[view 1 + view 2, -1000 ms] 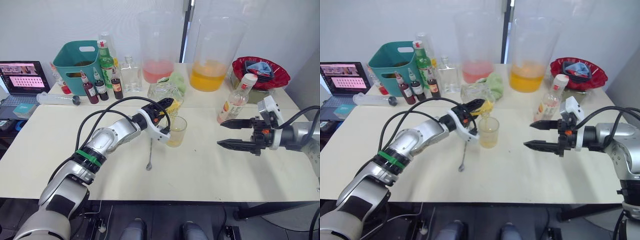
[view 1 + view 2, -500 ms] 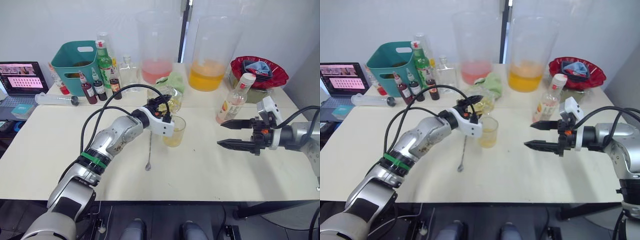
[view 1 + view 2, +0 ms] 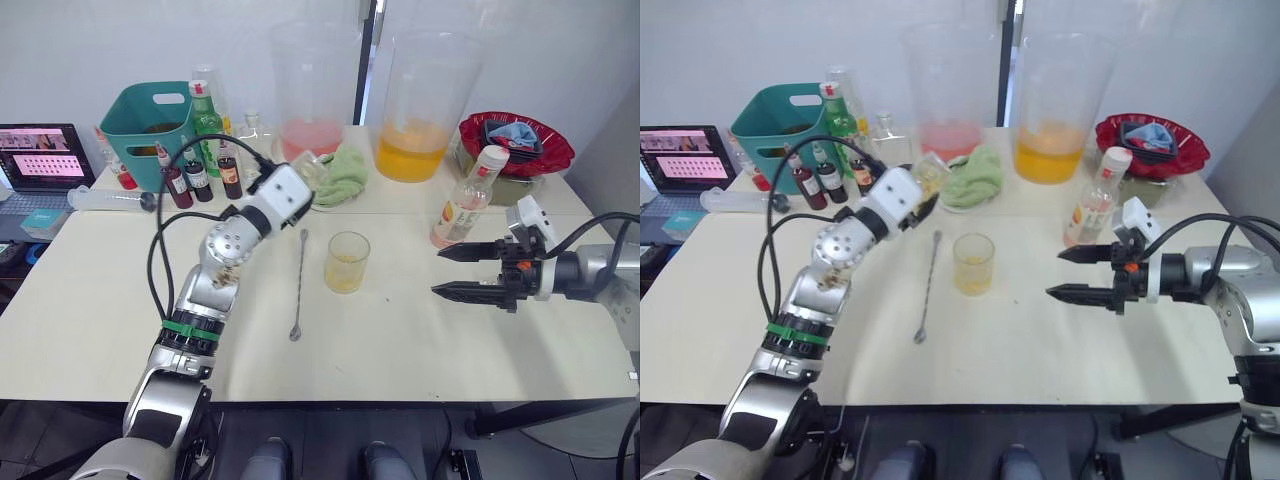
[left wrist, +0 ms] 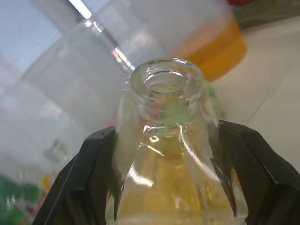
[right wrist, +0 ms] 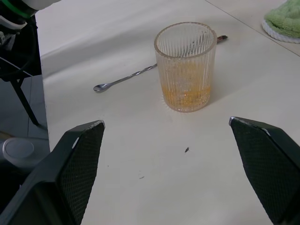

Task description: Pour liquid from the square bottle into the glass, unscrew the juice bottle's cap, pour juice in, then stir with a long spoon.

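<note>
Toward the desk's back edge, left of centre: the left gripper (image 4: 159,154) holds the square bottle (image 4: 171,154), its jaws closed on the bottle's glass shoulders; the neck is open, and a little yellow liquid (image 4: 176,187) shows inside
Desk (image 3: 420,340) middle: the glass (image 3: 347,261) stands upright with yellow-orange liquid to about half its height; the long spoon (image 3: 300,285) lies flat just to its left, not touching it, bowl end toward the front edge
Right part of the desk, nearer the back: the juice bottle (image 3: 468,207) stands upright, pale pink juice (image 3: 450,228) inside, the white cap (image 3: 496,156) on
Right gripper (image 3: 468,270): hovers over the desk's right side with its jaws spread wide and holding nothing, tips aimed toward the glass; the juice bottle stands just behind it
Back edge, other things: a green cloth (image 3: 340,172); two big pitchers, one with pink (image 3: 313,95) and one with orange (image 3: 423,105); a teal bin (image 3: 155,120)
Step in hand: judging by the yellow in the glass and the bottle held away from it, the first pour looks done; the bottle is likely due to be set down near the back edge
Next move: the bottle needs an upright landing on a bare patch of desk before the jaws let go; then the right jaws must close on the juice bottle's body, so that the left can turn the cap off
</note>
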{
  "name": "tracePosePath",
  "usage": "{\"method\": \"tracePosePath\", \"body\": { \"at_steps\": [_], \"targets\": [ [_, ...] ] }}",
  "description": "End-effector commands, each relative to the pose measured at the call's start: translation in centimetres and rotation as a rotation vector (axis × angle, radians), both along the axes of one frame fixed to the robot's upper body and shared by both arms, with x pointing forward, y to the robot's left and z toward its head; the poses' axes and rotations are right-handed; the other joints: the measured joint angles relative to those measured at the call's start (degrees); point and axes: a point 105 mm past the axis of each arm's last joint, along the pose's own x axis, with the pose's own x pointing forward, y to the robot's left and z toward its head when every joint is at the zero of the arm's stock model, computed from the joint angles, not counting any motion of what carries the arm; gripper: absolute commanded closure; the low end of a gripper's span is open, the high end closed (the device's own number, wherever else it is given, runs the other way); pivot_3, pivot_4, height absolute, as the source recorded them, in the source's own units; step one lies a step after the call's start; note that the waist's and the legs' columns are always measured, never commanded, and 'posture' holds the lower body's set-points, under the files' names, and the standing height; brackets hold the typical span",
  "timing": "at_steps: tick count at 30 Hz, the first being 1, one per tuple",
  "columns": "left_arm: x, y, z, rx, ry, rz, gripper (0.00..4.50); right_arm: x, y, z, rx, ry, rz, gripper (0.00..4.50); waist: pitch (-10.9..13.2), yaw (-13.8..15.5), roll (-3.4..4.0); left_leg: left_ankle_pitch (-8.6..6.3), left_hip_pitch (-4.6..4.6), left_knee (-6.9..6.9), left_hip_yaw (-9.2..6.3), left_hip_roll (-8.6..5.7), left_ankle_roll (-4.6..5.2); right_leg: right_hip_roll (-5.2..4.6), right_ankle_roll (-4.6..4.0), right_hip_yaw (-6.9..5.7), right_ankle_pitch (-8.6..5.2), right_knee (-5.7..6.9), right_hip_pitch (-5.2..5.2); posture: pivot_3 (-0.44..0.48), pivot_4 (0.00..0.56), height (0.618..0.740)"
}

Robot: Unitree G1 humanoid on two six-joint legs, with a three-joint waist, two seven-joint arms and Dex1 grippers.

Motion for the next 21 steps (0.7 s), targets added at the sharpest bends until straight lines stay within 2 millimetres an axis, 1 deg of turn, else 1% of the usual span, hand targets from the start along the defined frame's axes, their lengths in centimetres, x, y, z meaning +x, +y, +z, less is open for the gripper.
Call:
{"method": "tracePosePath", "body": {
  "at_steps": [1, 3, 5, 7, 11, 15, 17, 21],
  "targets": [
    [0.2, 3.9, 3.0, -0.231, -0.008, 0.113, 1.73, -0.1, 0.5, 1.5, -0.003, -0.057, 0.034, 0.00, 0.00, -0.20, 0.00, 0.00, 0.00, 0.00, -0.01, 0.01, 0.00, 0.01, 0.00, 0.00, 0.00, 0.00, -0.01, 0.000, 0.150, 0.740],
    [0.5, 5.3, 2.6, -0.331, 0.039, 0.160, 1.73, 0.0, 0.6, 1.6, -0.004, -0.058, 0.039, 0.00, 0.00, -0.26, 0.00, 0.00, 0.00, 0.00, -0.03, 0.01, 0.00, 0.02, 0.00, -0.01, 0.00, 0.01, -0.01, 0.000, 0.150, 0.740],
    [0.9, 7.0, 1.5, -0.447, 0.106, 0.224, 1.73, 0.0, 0.7, 1.6, -0.005, -0.057, 0.047, 0.00, 0.00, -0.26, 0.00, 0.00, -0.02, 0.00, -0.03, 0.00, 0.00, 0.00, 0.00, -0.01, 0.00, 0.01, -0.01, 0.000, 0.150, 0.740],
    [1.0, 7.8, 0.8, -0.496, 0.136, 0.247, 1.73, 0.0, 0.9, 1.7, -0.005, -0.055, 0.054, 0.00, 0.00, -0.03, -0.01, 0.00, -0.04, 0.04, -0.04, -0.02, -0.01, -0.02, 0.00, -0.01, 0.00, 0.00, -0.01, 0.000, 0.150, 0.740],
    [0.8, 8.0, 0.0, -0.451, 0.139, 0.264, 1.73, -0.1, 1.3, 1.7, 0.002, -0.051, 0.069, 0.00, -0.01, 0.65, -0.04, 0.00, -0.23, 0.16, -0.07, -0.04, -0.01, -0.04, 0.02, -0.05, 0.03, 0.00, -0.10, 0.000, 0.150, 0.740],
    [0.7, 8.2, -0.9, -0.457, 0.163, 0.275, 1.73, -0.2, 1.5, 1.7, 0.011, -0.050, 0.077, 0.00, -0.02, 0.67, -0.05, 0.01, -0.29, 0.18, -0.06, -0.09, -0.02, -0.09, 0.05, -0.02, 0.05, 0.04, -0.21, 0.000, 0.150, 0.740],
    [0.7, 8.3, -1.8, -0.434, 0.178, 0.283, 1.73, -0.2, 1.6, 1.8, 0.015, -0.053, 0.077, 0.00, -0.02, 0.59, -0.06, 0.02, -0.43, 0.18, -0.05, -0.07, -0.04, -0.07, 0.04, -0.01, 0.05, 0.10, -0.39, 0.000, 0.150, 0.740],
    [0.6, 8.4, -2.8, -0.416, 0.207, 0.278, 1.73, -0.1, 1.6, 1.9, 0.021, -0.057, 0.073, 0.00, -0.03, 0.52, -0.06, 0.03, -0.49, 0.20, -0.02, -0.07, -0.05, -0.08, 0.03, 0.02, 0.06, 0.44, -0.50, 0.000, 0.150, 0.740]
  ]
}}
